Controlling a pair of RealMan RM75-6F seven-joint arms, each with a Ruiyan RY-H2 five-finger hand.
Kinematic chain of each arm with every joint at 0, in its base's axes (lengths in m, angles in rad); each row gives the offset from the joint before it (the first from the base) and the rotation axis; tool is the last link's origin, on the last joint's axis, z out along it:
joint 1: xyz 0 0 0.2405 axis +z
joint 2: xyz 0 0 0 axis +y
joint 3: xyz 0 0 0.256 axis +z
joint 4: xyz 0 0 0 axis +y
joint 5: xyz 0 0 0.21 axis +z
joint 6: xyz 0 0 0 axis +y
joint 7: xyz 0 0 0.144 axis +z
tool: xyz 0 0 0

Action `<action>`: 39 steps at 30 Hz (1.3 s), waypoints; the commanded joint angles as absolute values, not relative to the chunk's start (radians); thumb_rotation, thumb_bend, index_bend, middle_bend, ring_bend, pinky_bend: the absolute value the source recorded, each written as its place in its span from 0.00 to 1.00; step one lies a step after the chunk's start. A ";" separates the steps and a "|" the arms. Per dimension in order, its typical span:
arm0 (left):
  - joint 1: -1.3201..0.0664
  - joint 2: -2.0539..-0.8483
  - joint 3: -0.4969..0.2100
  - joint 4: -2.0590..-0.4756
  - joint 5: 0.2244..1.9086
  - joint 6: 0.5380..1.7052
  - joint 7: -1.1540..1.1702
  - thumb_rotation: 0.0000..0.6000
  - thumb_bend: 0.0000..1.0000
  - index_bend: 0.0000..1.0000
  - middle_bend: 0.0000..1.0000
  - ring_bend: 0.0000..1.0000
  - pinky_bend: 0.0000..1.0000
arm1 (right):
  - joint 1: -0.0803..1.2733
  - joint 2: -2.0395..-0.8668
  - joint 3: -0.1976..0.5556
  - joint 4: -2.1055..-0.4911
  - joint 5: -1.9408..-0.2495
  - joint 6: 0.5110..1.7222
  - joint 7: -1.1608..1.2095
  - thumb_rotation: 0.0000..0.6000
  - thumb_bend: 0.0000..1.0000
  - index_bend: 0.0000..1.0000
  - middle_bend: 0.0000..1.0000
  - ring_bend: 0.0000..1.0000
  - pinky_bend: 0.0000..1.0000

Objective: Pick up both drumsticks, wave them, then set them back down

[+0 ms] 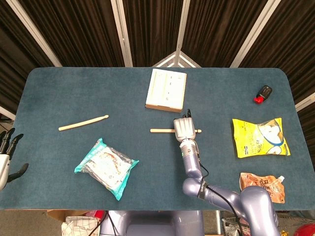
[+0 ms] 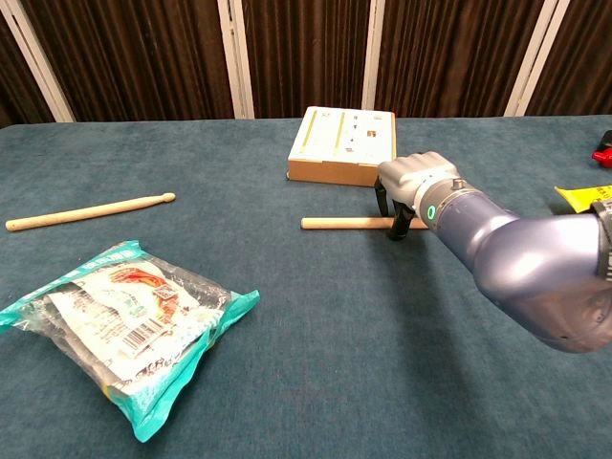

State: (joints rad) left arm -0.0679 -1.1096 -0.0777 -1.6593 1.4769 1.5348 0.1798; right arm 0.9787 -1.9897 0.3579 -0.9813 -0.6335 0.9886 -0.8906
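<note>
**Reaching for the First Stick**

Reaching across the blue table (image 1: 59,93), the right hand (image 1: 183,129) is settling over the right drumstick (image 2: 344,224) near the table's middle, fingers (image 2: 396,222) curling down around its shaft; whether they are already gripping it, the views are not showing. The left drumstick (image 1: 82,123) is lying well apart toward the left, untouched, while the left hand (image 1: 9,156) is waiting with fingers spread at the near left edge. Both sticks are looking light, stiff and smooth, likely prone to rolling, so a hold around the mid-shaft is seeming wisest.
</note>
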 commanded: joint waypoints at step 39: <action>-0.073 -1.109 -0.074 -1.656 1.476 1.533 0.162 1.00 0.35 0.16 0.00 0.00 0.00 | 0.977 -1.974 0.341 -1.031 -0.719 1.000 -0.842 1.00 0.36 0.68 0.61 0.31 0.00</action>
State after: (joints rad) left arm -0.0729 -1.1089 -0.0737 -1.6564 1.4762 1.5329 0.1620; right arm 0.9788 -1.9775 0.3418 -1.0240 -0.7121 0.9965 -0.8475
